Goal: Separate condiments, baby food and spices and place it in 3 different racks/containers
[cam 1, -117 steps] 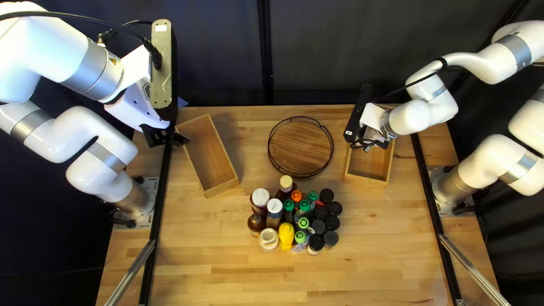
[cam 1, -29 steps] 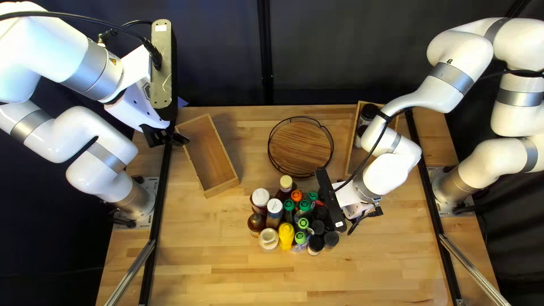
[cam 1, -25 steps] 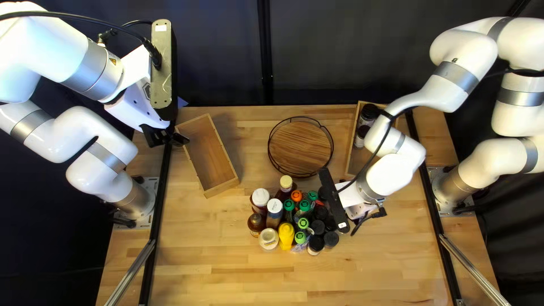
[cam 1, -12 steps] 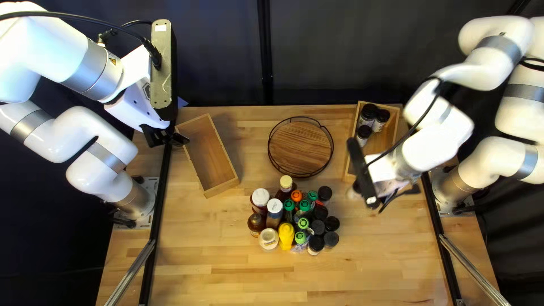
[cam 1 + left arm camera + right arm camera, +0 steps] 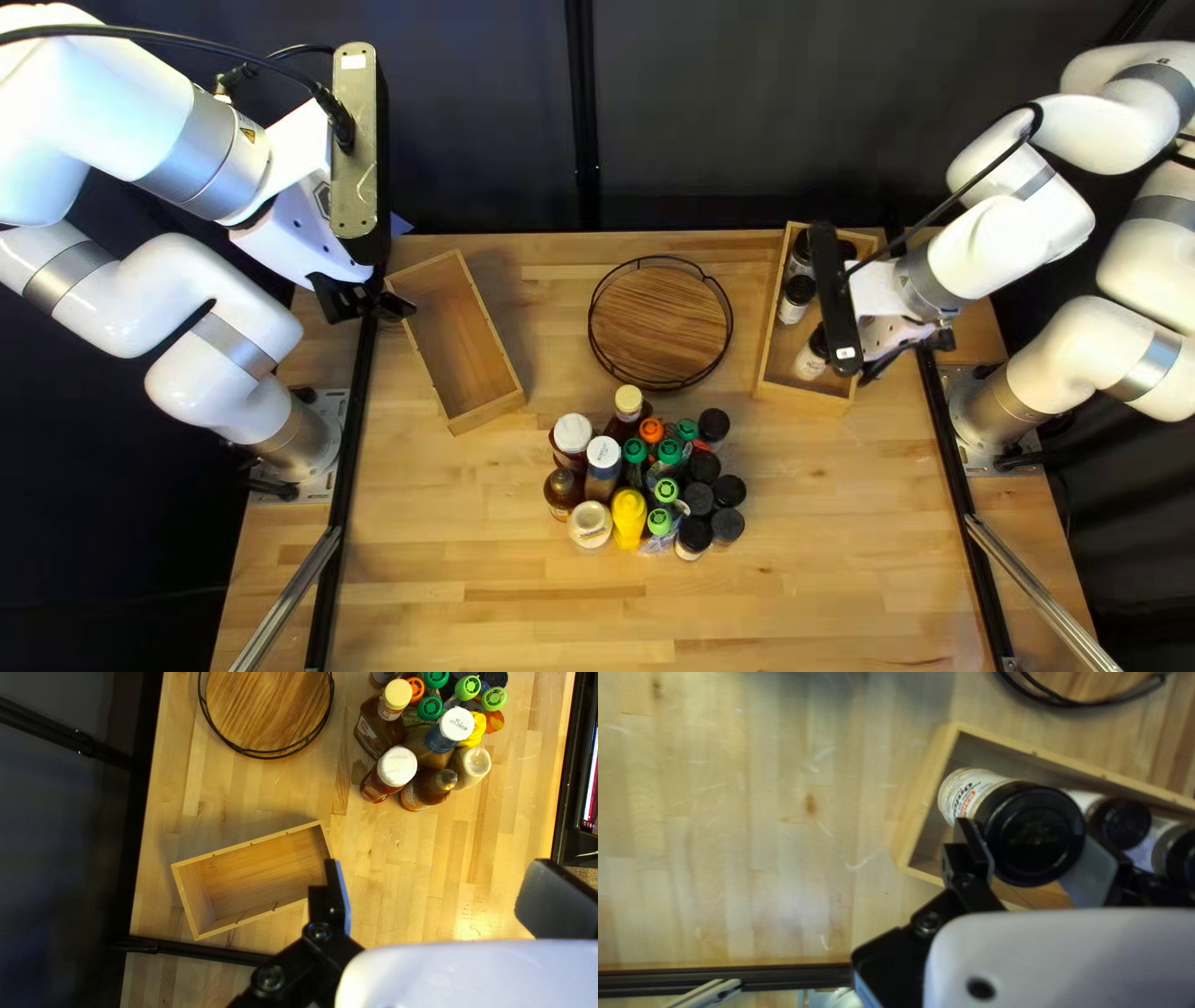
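The right end effector (image 5: 881,334) is closed around a black-lidded jar (image 5: 1033,835), one finger against each side of the lid. The jar is at the near end of the right-hand wooden box (image 5: 803,397); I cannot tell whether its base touches the box floor. Beyond it in the same box stand more dark-lidded jars (image 5: 799,289), two of them visible past the gripped one in the right wrist view.

The left end effector (image 5: 369,303) is released, its fingers wide apart with nothing between them. It hangs beside the far end of the left-hand wooden box (image 5: 492,418).

Between the two boxes lies the round wire-rimmed rack (image 5: 660,326). Nearer on the table (image 5: 461,597), a tight cluster holds the rest: white-capped bottles (image 5: 603,454), a cream-capped bottle (image 5: 629,402), a brown bottle (image 5: 563,489) and a yellow bottle (image 5: 629,518) on the left, green-capped items (image 5: 669,452) and one orange cap (image 5: 651,429) in the middle, and black lids (image 5: 698,499) grouped on the right.
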`<act>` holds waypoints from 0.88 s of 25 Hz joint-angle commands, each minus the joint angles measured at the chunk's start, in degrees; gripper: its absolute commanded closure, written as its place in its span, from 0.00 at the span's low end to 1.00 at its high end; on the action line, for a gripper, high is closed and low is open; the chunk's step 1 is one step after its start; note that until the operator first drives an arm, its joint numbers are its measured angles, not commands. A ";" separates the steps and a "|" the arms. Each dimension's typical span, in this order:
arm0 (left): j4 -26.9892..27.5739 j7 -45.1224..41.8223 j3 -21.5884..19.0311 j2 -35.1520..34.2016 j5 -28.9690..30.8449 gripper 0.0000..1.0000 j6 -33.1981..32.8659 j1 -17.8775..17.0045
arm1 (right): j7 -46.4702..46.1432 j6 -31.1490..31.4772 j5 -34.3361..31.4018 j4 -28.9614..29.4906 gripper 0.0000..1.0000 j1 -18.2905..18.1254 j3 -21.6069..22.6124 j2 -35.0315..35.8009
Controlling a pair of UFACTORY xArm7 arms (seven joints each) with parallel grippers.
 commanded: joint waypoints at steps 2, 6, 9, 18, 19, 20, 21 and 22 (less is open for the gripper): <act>0.00 0.00 0.00 0.00 0.00 0.00 0.00 0.00 | 1.86 0.04 -2.99 -2.84 0.99 -4.72 -2.66 -0.98; 0.00 0.00 0.00 0.00 0.00 0.00 0.00 0.00 | 3.07 -0.37 -5.97 -4.72 0.99 -8.38 -4.92 -1.74; 0.00 0.00 0.00 0.00 0.00 0.00 0.00 0.00 | 4.38 -0.76 -8.07 -5.73 0.99 -10.59 -6.46 -1.80; 0.00 0.00 0.00 0.00 0.00 0.00 0.00 0.00 | 8.23 -2.38 -12.67 -8.22 0.96 -14.31 -9.98 -1.57; 0.00 0.00 0.00 0.00 0.00 0.00 0.00 0.00 | 8.43 -2.54 -12.91 -8.32 0.96 -14.35 -10.24 -1.50; 0.00 0.00 0.00 0.00 0.00 0.00 0.00 0.00 | 8.82 -2.83 -13.30 -8.46 0.87 -14.36 -10.69 -1.34; 0.00 0.00 0.00 0.00 0.00 0.00 0.00 0.00 | 9.13 -3.09 -13.57 -8.46 0.76 -14.24 -11.07 -1.12; 0.00 0.00 0.00 0.00 0.00 0.00 0.00 0.00 | 9.41 -3.31 -13.76 -8.37 0.63 -14.01 -11.41 -0.86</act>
